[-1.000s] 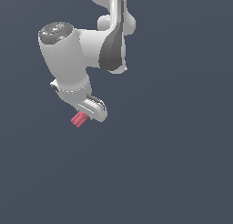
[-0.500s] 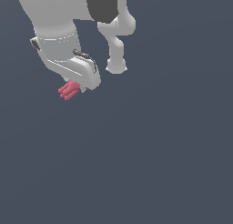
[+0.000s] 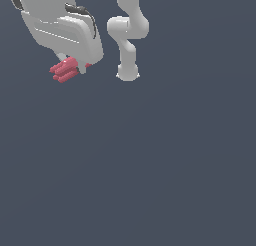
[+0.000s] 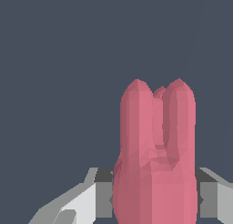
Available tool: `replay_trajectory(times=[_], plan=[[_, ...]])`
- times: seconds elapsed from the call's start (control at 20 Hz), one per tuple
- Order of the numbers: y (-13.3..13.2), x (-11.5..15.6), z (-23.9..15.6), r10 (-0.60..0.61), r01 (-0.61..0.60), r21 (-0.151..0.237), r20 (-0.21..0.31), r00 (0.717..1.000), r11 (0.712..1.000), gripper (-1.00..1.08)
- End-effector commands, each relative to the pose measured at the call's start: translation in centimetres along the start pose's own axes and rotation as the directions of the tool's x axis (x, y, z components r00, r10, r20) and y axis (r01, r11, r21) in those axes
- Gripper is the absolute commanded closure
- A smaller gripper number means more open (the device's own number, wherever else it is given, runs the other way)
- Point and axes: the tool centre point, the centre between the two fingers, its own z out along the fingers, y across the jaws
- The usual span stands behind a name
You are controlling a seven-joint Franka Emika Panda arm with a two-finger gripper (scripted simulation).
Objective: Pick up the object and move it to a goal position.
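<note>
The object (image 3: pixel 64 70) is a small pink-red ridged piece like a bundle of short rods. It sticks out from under my white gripper (image 3: pixel 74 66) at the upper part of the exterior view's left. The gripper is shut on it. In the wrist view the object (image 4: pixel 154 159) fills the middle, standing out from between the grey fingers (image 4: pixel 102 196), one on each side of it. The fingertips themselves show below the hand in the exterior view.
The white arm's links and base (image 3: pixel 127 72) stand at the top middle of the exterior view. All around is a plain dark grey-blue surface (image 3: pixel 150 165).
The gripper has moved with the object towards the exterior view's upper left and closer to the camera. The object stays in its grasp.
</note>
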Motion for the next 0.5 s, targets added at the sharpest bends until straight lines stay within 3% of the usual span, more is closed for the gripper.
replay_trajectory(times=[0.0, 0.45], plan=[[0.2, -0.2, -1.1, -0.001, 0.001, -0.001, 0.001, 1.0, 1.0, 1.08], [0.4, -0.2, -2.1, -0.002, 0.002, -0.001, 0.001, 1.0, 1.0, 1.08]])
